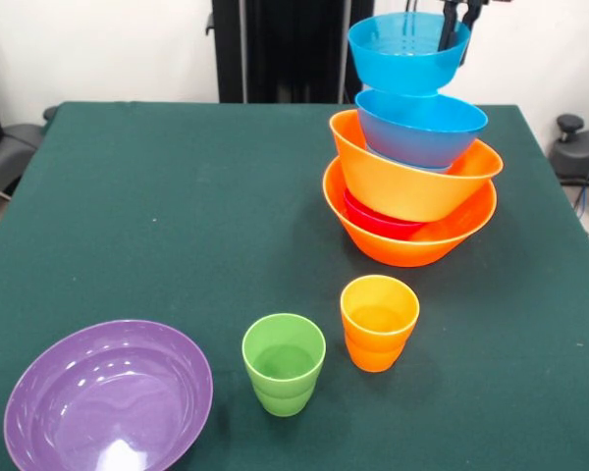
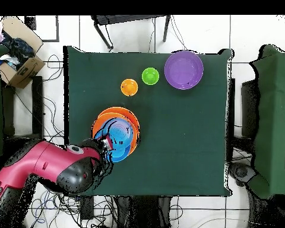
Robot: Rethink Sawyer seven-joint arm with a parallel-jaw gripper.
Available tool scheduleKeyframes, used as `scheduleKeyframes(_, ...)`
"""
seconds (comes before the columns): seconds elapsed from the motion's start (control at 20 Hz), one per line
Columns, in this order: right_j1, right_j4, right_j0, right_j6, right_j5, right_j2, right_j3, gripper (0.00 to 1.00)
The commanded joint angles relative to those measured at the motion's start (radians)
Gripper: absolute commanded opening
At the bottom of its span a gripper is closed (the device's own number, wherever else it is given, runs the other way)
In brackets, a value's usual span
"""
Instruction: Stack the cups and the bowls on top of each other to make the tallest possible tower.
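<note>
The tower stands at the right of the table in the front view, on a large orange bowl (image 1: 409,235). A small red bowl (image 1: 378,220) lies in it, under a tilted second orange bowl (image 1: 412,177) and a blue bowl (image 1: 422,128). A top blue bowl (image 1: 404,54) sits just over that one. My gripper (image 1: 455,49) comes down from above and is shut on this bowl's right rim, one finger inside and one outside. Near the front stand a green cup (image 1: 284,363) and an orange cup (image 1: 379,322), both upright. A wide purple bowl (image 1: 108,400) rests at the front left.
From overhead, the red arm (image 2: 50,169) reaches over the table edge to the tower (image 2: 116,132). The orange cup (image 2: 129,87), green cup (image 2: 150,76) and purple bowl (image 2: 184,69) line up along the far side. A cardboard box (image 2: 20,65) sits off the table.
</note>
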Motion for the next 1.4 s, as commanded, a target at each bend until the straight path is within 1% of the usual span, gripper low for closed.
scheduleKeyframes(0.05, 0.052, 0.044, -0.014, -0.149, 0.115, 0.209, 0.006, 0.00)
scheduleKeyframes(0.6, 0.065, 0.051, -0.024, -0.142, 0.160, 0.222, -0.013, 0.00)
scheduleKeyframes(0.9, 0.065, 0.064, -0.029, -0.160, 0.196, 0.238, -0.016, 0.00)
scheduleKeyframes(1.2, 0.057, 0.056, -0.028, -0.144, 0.210, 0.247, -0.019, 0.00)
scheduleKeyframes(1.4, 0.065, 0.054, -0.026, -0.112, 0.227, 0.248, -0.027, 0.00)
